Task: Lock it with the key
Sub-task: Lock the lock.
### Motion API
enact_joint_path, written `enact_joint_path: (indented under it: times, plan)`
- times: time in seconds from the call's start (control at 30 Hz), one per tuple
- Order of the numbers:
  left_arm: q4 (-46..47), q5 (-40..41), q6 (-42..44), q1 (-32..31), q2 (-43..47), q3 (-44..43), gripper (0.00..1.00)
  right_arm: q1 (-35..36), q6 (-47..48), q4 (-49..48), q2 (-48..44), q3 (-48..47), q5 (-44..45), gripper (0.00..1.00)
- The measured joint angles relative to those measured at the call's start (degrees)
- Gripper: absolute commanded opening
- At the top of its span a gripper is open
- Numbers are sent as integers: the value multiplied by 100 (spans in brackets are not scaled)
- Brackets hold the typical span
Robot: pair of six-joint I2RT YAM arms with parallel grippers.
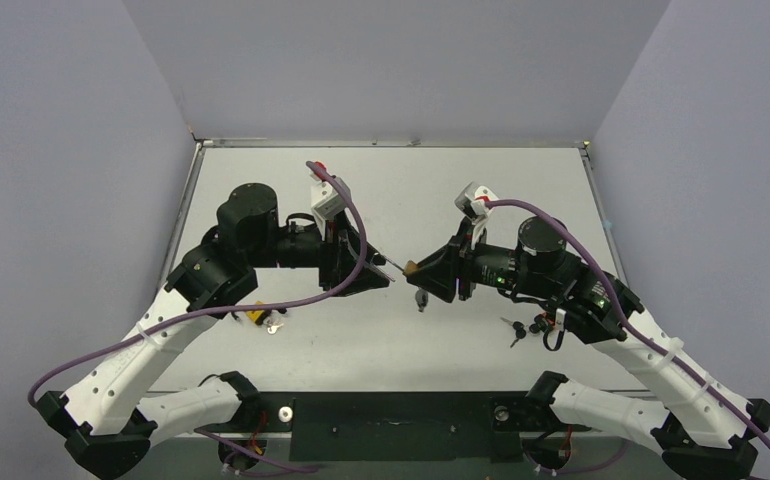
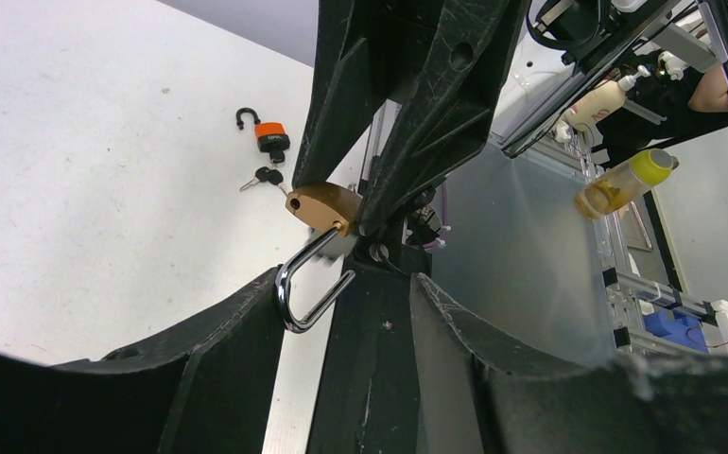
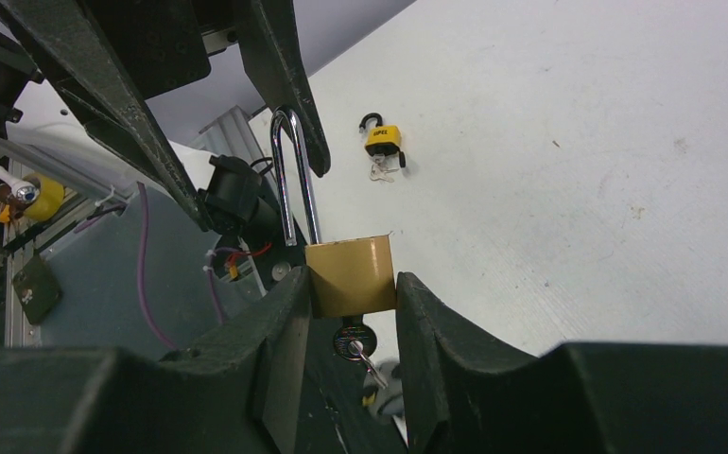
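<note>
Hovering above the white tabletop, the right gripper clamps the square brass padlock by its body; the left gripper has its jaws apart around the silver steel shackle; the small black-headed key, on its ring, sits in the keyhole underneath the padlock

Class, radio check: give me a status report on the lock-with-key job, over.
Right gripper shut on square brass padlock. Left gripper open around its silver steel shackle, unlatched. Black-headed key bunch seated in keyhole underneath. Nothing blocking.
</note>
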State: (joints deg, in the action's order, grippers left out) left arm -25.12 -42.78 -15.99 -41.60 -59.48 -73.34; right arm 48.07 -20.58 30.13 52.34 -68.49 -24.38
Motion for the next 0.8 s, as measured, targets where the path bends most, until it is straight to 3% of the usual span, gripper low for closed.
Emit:
enact_joint_path:
  times: [0.33,0.47,0.53,0.57,0.63,0.7,0.8]
  plan:
    - [-20,98,-175,-9,-175,-76,35,153,83,127,-22,-4,264,8]
    - [-48,155,-234,-9,-229,-162,23,278,179,212,-20,-68,446,7]
    - [-72,203,-249,-9,-258,-210,15,332,212,227,-22,-98,527,7]
    - [-94,232,-262,-9,-262,-225,5,345,221,238,-22,-107,555,7]
    - [-125,291,-284,-9,-269,-227,0,389,245,271,-22,-107,592,9]
    - [-146,282,-328,-22,-278,-229,0,439,339,326,-13,-107,671,19]
    - [-170,326,-365,-48,-278,-229,0,544,402,363,0,-107,828,55]
